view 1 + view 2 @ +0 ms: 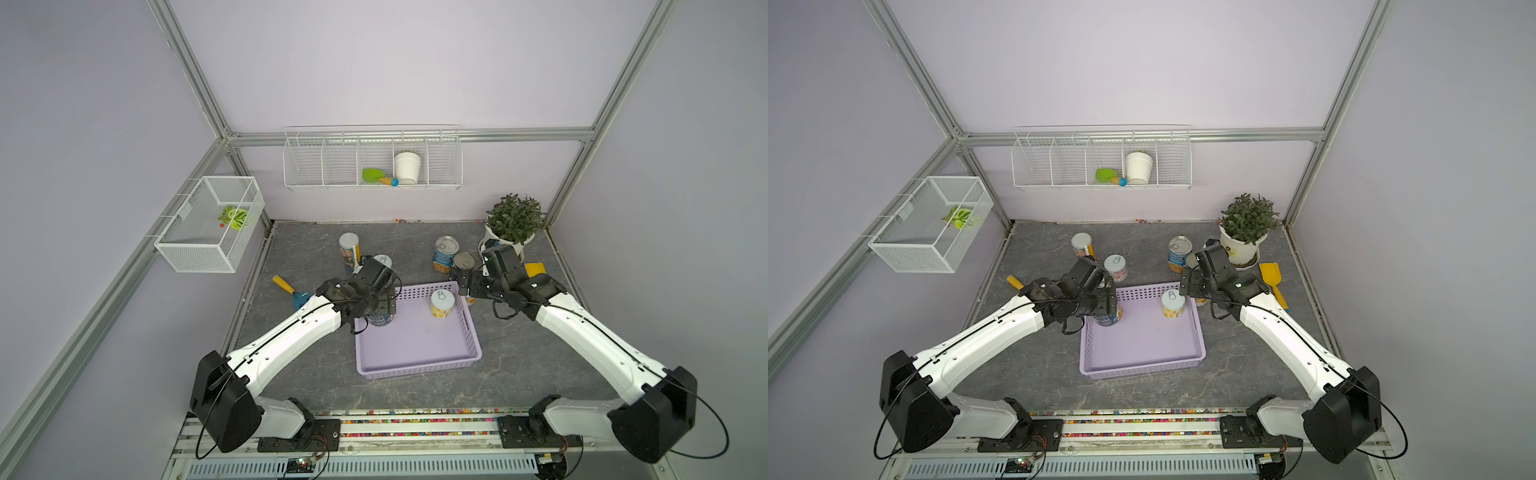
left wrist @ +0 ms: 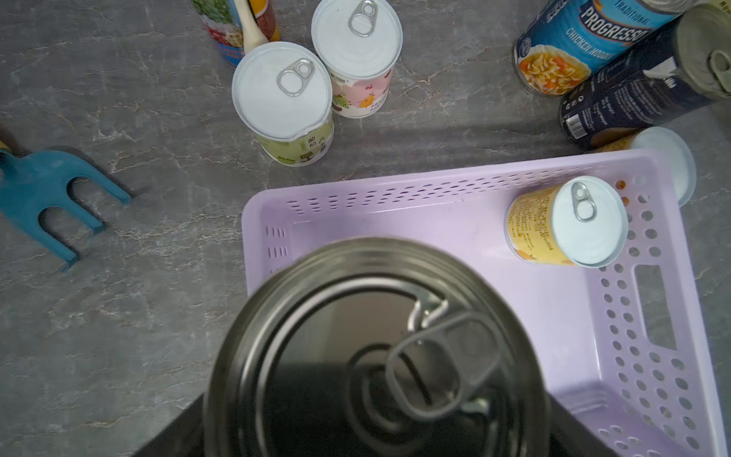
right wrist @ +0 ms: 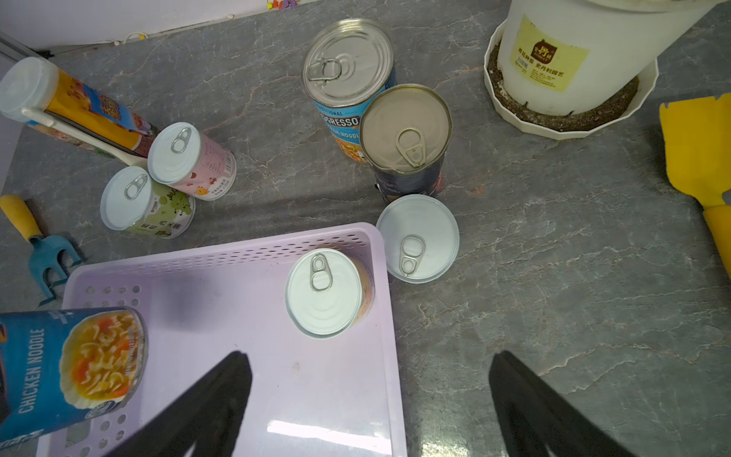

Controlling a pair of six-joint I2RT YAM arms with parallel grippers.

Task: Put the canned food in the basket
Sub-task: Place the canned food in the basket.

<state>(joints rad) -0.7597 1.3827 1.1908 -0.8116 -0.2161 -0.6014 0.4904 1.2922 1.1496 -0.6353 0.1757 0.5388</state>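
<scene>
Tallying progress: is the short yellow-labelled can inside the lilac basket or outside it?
Inside. The yellow-labelled can stands upright on the floor of the basket, in a corner, enclosed by the perforated walls.

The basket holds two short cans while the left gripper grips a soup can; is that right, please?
Only one short can stands in the basket; another short can stands outside its wall, as the right wrist view shows. The left gripper grips the soup can.

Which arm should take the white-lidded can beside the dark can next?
Right. The right gripper is open near the white-lidded can; the left gripper grips the chicken noodle can at the basket.
</scene>
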